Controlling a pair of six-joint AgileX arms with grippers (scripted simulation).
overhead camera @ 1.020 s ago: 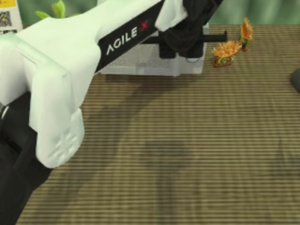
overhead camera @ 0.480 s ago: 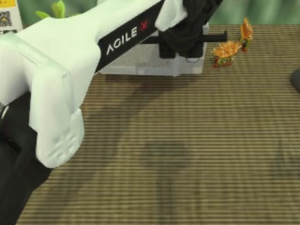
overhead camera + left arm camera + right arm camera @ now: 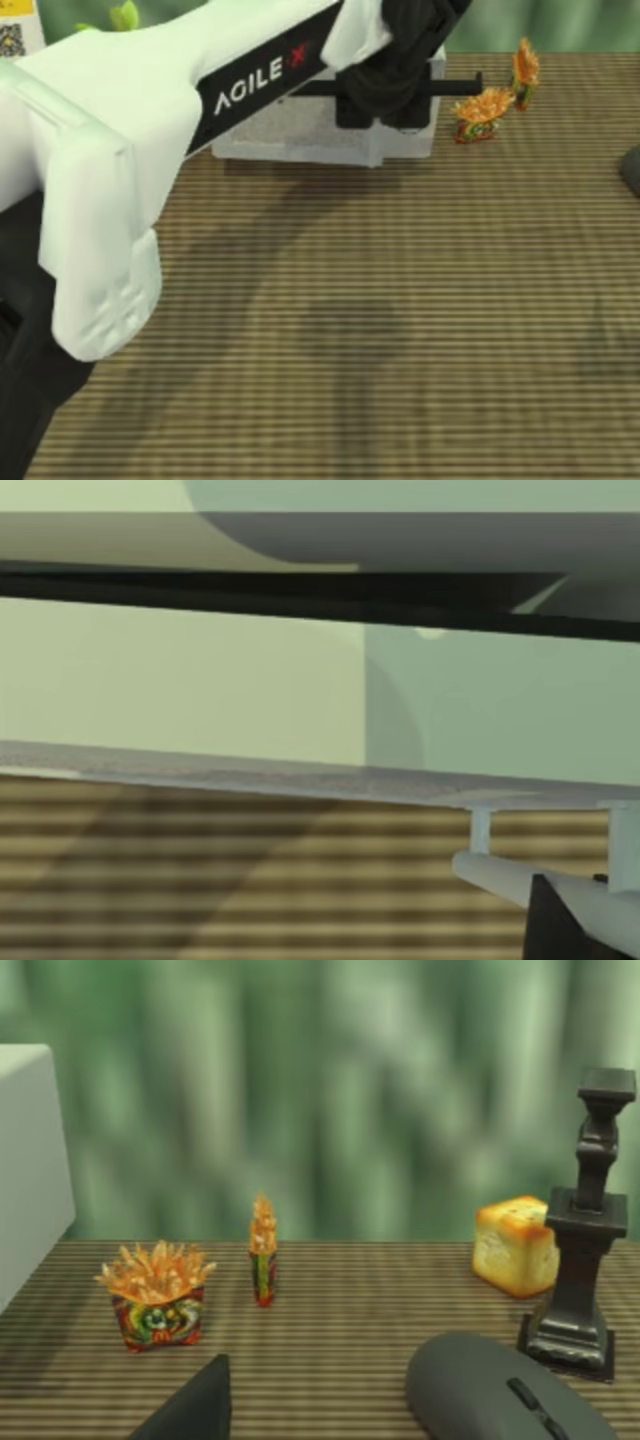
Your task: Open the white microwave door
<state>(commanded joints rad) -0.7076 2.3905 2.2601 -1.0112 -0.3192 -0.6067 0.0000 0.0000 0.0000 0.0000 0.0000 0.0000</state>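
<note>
Overhead, one white microwave (image 3: pixel 320 135) is sitting at the far edge of the striped surface (image 3: pixel 400 330), left of centre, mostly covered by my left arm (image 3: pixel 150 130), which is reaching diagonally across it. That arm is carrying the one readable piece of writing: "AGILE" in white letters with a red X on a black stripe. A second label, a small printed code square on a white card (image 3: pixel 15 35), is showing at the far left corner, too small to read.

The left pincer (image 3: pixel 385 95) is hanging black over the microwave's front right part. The left wrist view is showing the door (image 3: pixel 300 780) edge-on as a thin speckled panel, with its slim handle (image 3: pixel 540 885) standing off on two short posts; one dark fingertip (image 3: pixel 560 920) is touching that handle, but I cannot tell how far apart the fingers are.

Right of the microwave, two orange fries items are standing: one carton of fries (image 3: pixel 482 115) just beside it and one narrower packet (image 3: pixel 524 70) a little farther back. The right wrist view is adding one bread loaf (image 3: pixel 515 1245), one dark candlestick-like stand (image 3: pixel 585 1230) and one grey computer mouse (image 3: pixel 500 1390). The right pincer (image 3: pixel 195 1405) is showing only one dark fingertip, so its spread cannot be told.
</note>
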